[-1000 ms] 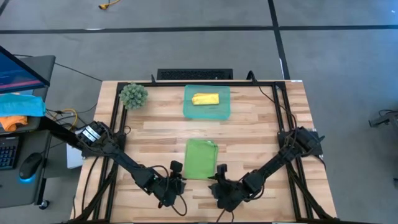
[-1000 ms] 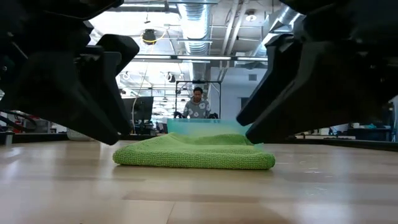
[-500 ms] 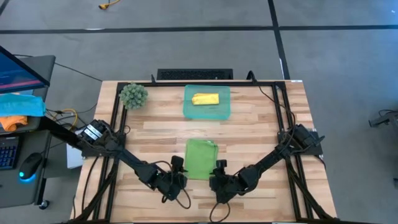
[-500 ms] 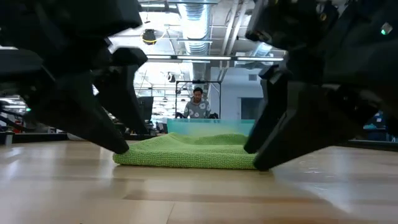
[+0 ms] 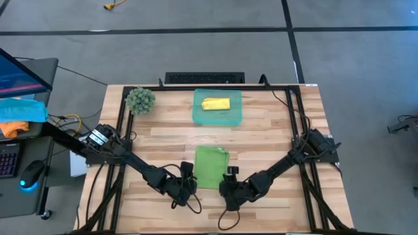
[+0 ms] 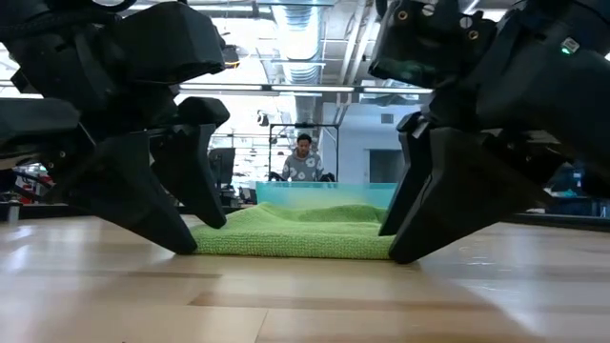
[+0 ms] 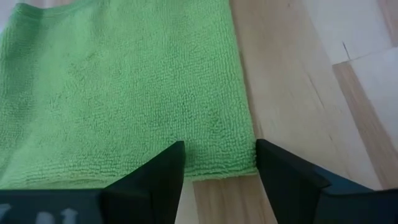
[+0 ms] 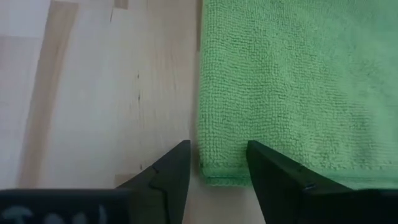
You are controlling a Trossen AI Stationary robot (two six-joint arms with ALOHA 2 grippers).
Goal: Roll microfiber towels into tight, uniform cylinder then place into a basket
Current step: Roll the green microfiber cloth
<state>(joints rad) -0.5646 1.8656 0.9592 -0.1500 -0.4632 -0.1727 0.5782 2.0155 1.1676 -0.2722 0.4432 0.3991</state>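
Observation:
The light green microfiber towel (image 5: 211, 166) lies folded flat on the wooden table, thick and low in the low view (image 6: 295, 233). My left gripper (image 5: 188, 180) is open at its near left corner, which shows between the fingers (image 7: 217, 163). My right gripper (image 5: 230, 180) is open at the near right corner (image 8: 217, 157). Both point steeply down. The yellow towel (image 5: 215, 104) lies rolled inside the teal basket (image 5: 198, 114) at the far middle. My left gripper straddles the towel's near left corner (image 7: 249, 169), slanting down from the left side; whether its fingers touch the cloth I cannot tell. My right gripper straddles the near right corner (image 8: 205, 175), slanting down from the right side; touch there cannot be told either.
A fuzzy green ball (image 5: 140, 99) sits at the far left of the table. Bare wood lies between the green towel and the basket (image 6: 315, 193). A person (image 6: 303, 157) sits far off in the room behind the table.
Both grippers have moved inward and toward the far edge, onto the green towel's two near corners, sinking a little. The left gripper has opened; the right one has rolled at the wrist. The towel has stayed where it was.

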